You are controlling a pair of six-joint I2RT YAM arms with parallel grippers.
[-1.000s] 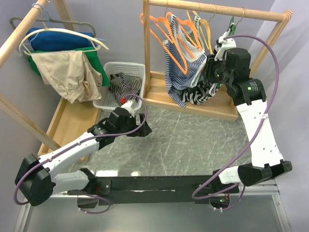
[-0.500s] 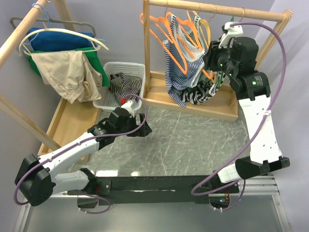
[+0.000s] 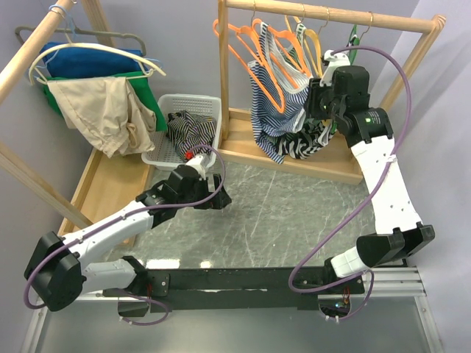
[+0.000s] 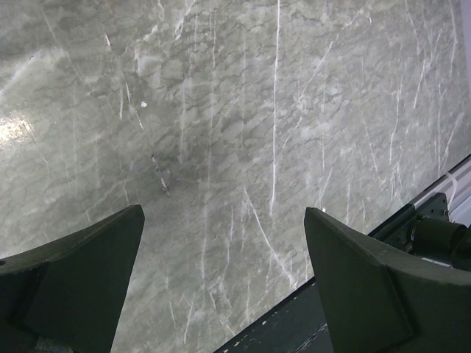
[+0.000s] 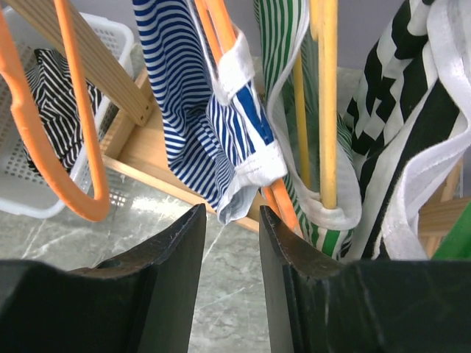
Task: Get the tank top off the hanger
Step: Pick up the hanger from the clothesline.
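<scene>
Right end effector [image 3: 310, 103] is up at the wooden rack [image 3: 331, 15], nosed into the hanging clothes. On the wrist cam its fingers [image 5: 165, 257] are close together with a narrow gap, nothing between them, only the surface [image 5: 228, 294] visible through it. Blue-and-white striped tank top [image 5: 176, 88] hangs on an orange hanger [image 5: 218, 26] just above and slightly left of that gap; its hem corner is near the fingertips, not touching as far as I can tell. Green-striped top [image 5: 283, 44] and black-and-white top [image 5: 401, 110] hang to its right. Left end effector [image 4: 223, 220] is low over the surface, fingers wide apart and empty, well away from the rack. White basket [image 3: 171, 158] with striped fabric sits left of the rack.
</scene>
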